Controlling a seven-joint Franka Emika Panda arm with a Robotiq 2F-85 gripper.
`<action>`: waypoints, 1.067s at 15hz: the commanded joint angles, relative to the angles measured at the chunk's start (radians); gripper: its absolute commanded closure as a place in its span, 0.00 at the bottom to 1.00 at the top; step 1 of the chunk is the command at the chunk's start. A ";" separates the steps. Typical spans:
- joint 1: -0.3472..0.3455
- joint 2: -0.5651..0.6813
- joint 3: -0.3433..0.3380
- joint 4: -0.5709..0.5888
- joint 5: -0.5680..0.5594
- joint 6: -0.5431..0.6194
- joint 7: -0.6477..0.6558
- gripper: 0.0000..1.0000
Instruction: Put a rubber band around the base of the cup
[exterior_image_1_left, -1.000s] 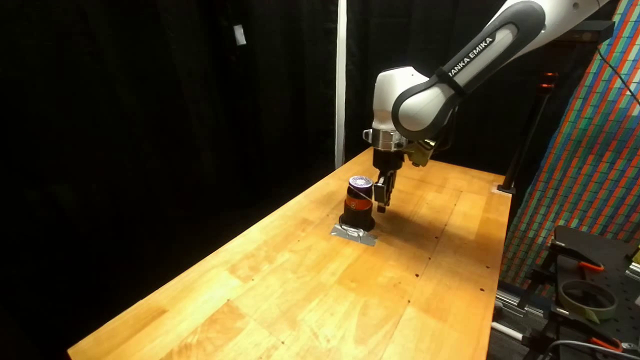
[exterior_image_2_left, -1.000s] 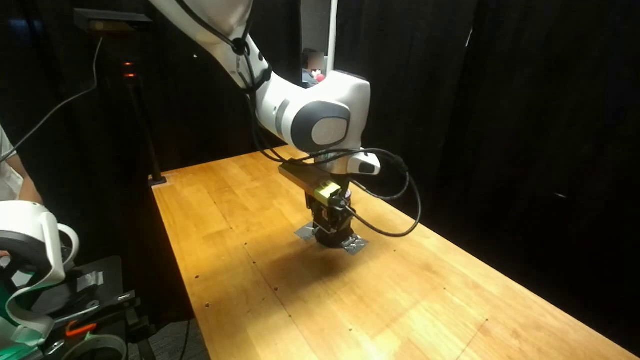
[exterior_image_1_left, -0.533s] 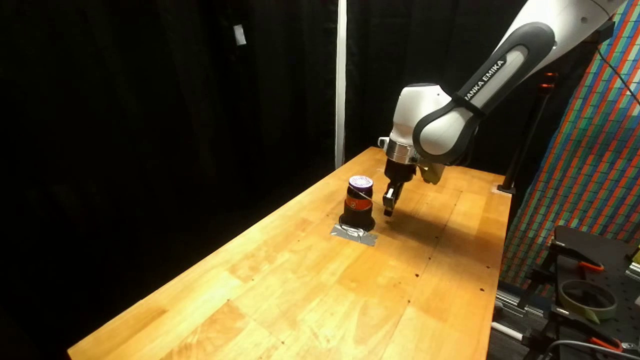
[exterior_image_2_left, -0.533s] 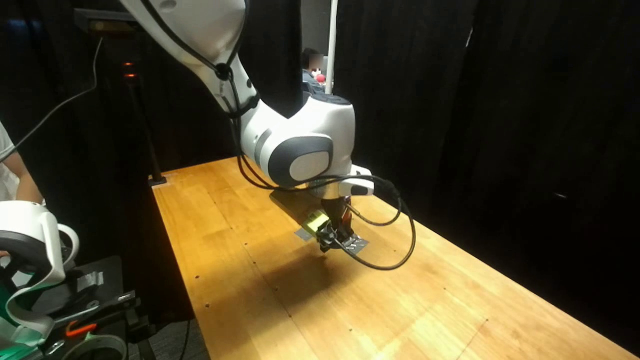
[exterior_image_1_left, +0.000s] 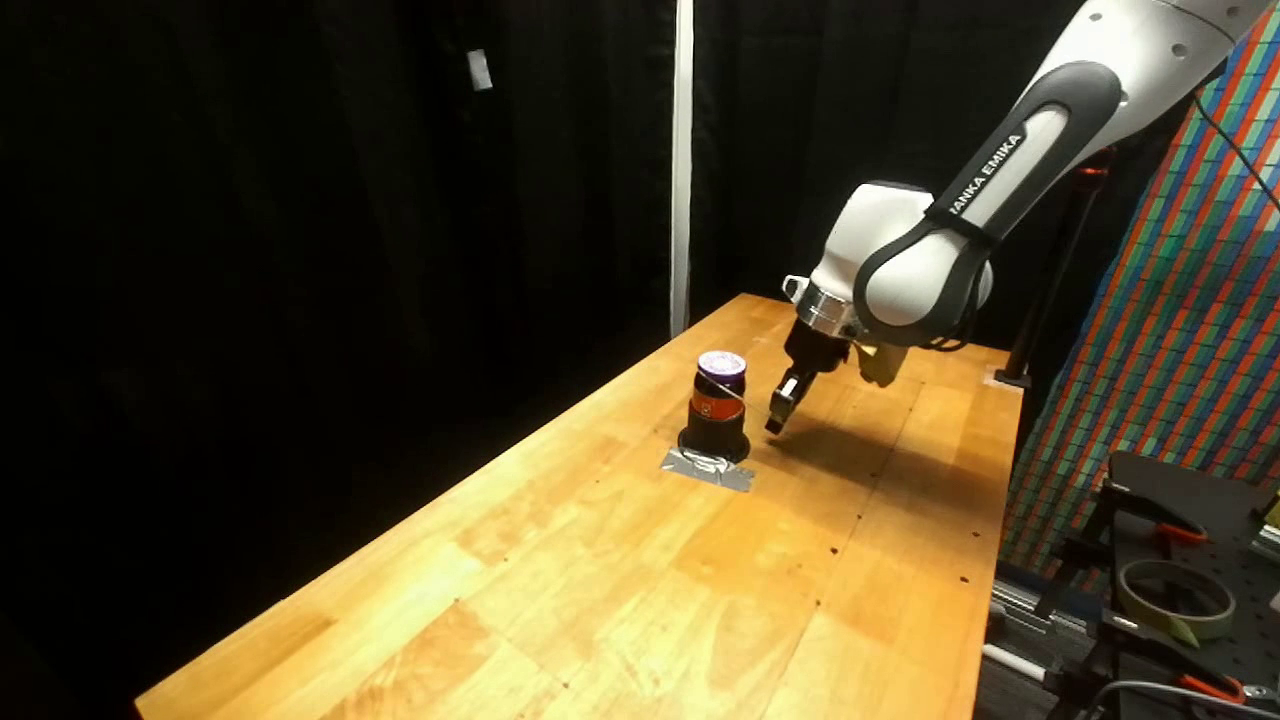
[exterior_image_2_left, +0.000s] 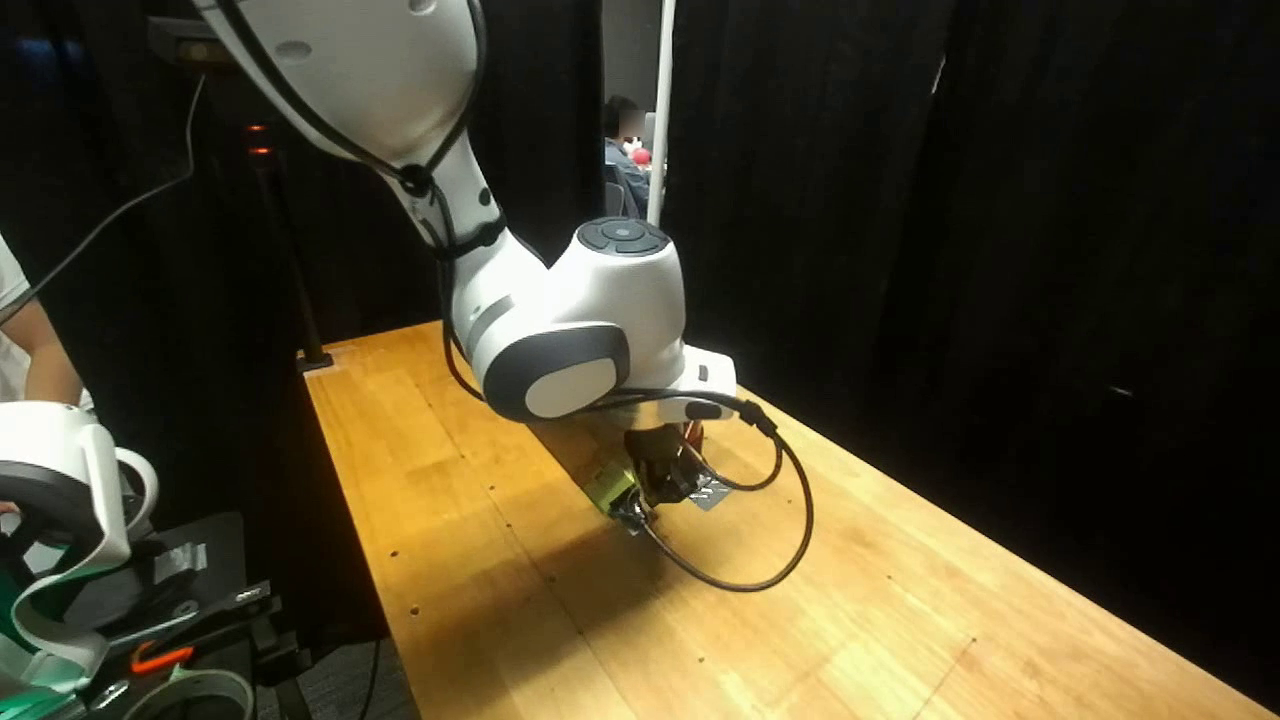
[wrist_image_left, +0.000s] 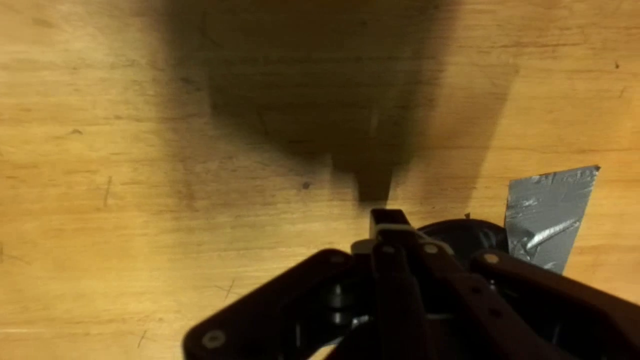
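Note:
The cup (exterior_image_1_left: 717, 408) stands upright on the table, dark with an orange-red band and a pale purple top. In an exterior view only a sliver of it (exterior_image_2_left: 694, 434) shows behind the gripper; in the wrist view its black base (wrist_image_left: 465, 231) shows. A thin pale rubber band (exterior_image_1_left: 721, 387) runs slanting across the cup's upper part and stretches to my gripper (exterior_image_1_left: 775, 424). My gripper is beside the cup, apart from it, tilted, tips low over the table. In the wrist view its fingers (wrist_image_left: 389, 217) are together, with the band (wrist_image_left: 394, 227) across them. The band's far side is hidden.
Silver tape (exterior_image_1_left: 708, 469) lies at the cup's foot; another piece (wrist_image_left: 550, 215) shows in the wrist view. The wooden table's (exterior_image_1_left: 600, 600) long edge runs behind the cup. Arm cables (exterior_image_2_left: 800, 520) loop beside the gripper. A side cart holds a tape roll (exterior_image_1_left: 1176, 598).
The gripper has moved away from the cup's side, come slightly lower and tilted. The arm has leaned back with it. The band between cup and gripper is stretched longer. The cup has not moved.

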 joint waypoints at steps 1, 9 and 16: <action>-0.195 -0.013 0.196 -0.088 0.074 0.136 -0.100 0.98; -0.605 0.089 0.538 -0.217 -0.148 0.462 -0.008 0.98; -0.663 0.181 0.466 -0.260 -0.531 0.700 0.200 0.99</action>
